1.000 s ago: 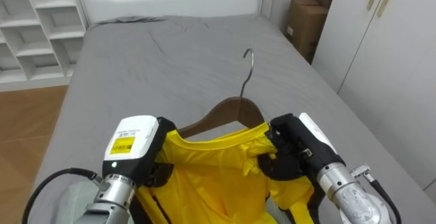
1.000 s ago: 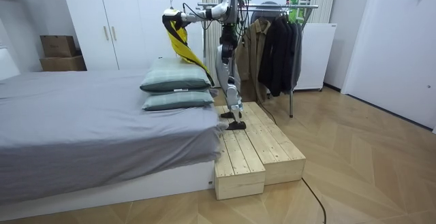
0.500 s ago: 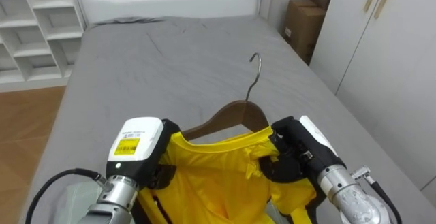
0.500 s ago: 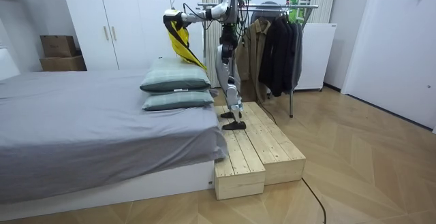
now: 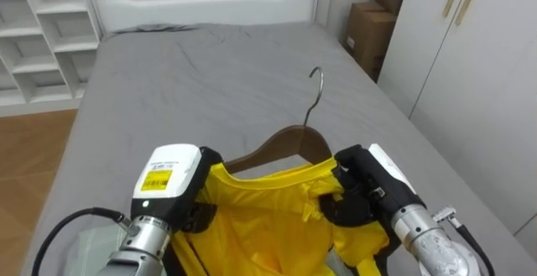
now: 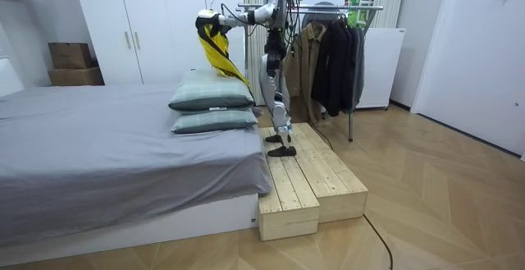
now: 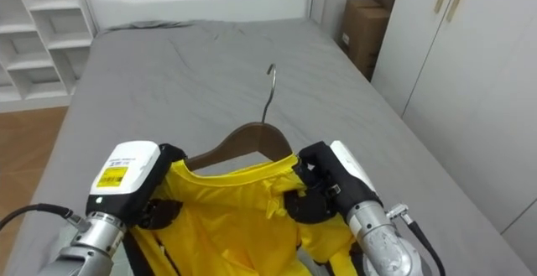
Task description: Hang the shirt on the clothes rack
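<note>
Yellow garment (image 5: pixel 268 221): draped on wooden hanger (image 5: pixel 281 142), held up over the bed (image 5: pixel 210 83).
Right hand (image 5: pixel 362 184): clamped on the garment's shoulder.
Left hand (image 5: pixel 172 179): clamped on the garment's other shoulder.
Change: the hanger hook is shifted slightly rightward from a second ago; otherwise little is altered.
Judgement: the garment is seated, and transfer to the clothes rack (image 6: pixel 361 8) is pending.
</note>
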Robot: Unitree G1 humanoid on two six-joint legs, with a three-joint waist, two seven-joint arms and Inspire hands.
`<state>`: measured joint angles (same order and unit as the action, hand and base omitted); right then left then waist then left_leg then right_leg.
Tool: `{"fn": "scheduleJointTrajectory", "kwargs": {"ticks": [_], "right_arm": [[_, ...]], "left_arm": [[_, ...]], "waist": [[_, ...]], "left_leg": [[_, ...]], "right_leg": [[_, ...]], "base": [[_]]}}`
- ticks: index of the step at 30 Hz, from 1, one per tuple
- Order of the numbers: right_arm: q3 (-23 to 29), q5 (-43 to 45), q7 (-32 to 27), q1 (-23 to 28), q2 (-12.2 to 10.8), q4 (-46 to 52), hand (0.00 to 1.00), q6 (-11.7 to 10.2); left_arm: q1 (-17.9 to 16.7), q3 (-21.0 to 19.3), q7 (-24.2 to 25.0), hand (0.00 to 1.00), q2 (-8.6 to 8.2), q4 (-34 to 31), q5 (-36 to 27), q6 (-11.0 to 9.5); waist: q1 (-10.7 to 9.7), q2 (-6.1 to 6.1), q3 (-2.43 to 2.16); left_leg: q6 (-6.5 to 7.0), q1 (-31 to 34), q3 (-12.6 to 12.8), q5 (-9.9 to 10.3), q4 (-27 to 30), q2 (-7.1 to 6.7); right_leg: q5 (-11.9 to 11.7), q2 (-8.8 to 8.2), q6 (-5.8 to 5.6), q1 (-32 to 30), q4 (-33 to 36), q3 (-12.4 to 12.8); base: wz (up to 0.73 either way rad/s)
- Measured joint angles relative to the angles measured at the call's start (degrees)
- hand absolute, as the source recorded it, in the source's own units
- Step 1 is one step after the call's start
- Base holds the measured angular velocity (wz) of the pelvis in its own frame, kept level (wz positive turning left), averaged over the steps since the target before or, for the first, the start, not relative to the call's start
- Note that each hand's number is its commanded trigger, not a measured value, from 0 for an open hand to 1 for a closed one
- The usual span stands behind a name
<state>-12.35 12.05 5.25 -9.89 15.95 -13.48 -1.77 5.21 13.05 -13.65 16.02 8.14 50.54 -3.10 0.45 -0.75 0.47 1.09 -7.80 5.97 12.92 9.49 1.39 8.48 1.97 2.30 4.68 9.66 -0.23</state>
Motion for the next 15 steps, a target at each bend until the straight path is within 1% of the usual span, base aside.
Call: {"fn": "scheduleJointTrajectory", "kwargs": {"ticks": [4,8,15], "right_arm": [[-0.2,0.1,1.2,0.0,-0.1,-0.6,1.0,0.0],[-0.5,0.3,1.4,0.0,-0.1,-0.8,1.0,0.0],[-0.5,1.1,1.9,0.0,0.0,-0.8,1.0,0.0]], "left_arm": [[0.0,0.0,-0.3,0.0,-0.48,0.0,-1.6,0.0],[0.0,0.0,-0.8,0.0,-0.93,0.0,-1.6,0.0],[0.0,0.1,-0.8,0.0,-0.93,0.0,-1.6,-0.1]], "waist": [[0.0,0.0,0.0],[0.0,0.0,0.0],[0.0,-0.01,0.0]], "left_leg": [[0.0,0.0,0.0,0.0,0.0,0.01],[0.0,0.0,0.0,0.0,0.0,0.05],[0.0,-0.1,0.0,0.0,0.1,0.05]], "right_leg": [[0.0,-0.02,0.0,0.0,0.0,0.0],[0.0,-0.03,0.0,0.0,0.0,0.0],[0.0,-0.05,0.0,0.1,0.0,0.0]], "base": [[0.0],[0.0],[0.0]]}}
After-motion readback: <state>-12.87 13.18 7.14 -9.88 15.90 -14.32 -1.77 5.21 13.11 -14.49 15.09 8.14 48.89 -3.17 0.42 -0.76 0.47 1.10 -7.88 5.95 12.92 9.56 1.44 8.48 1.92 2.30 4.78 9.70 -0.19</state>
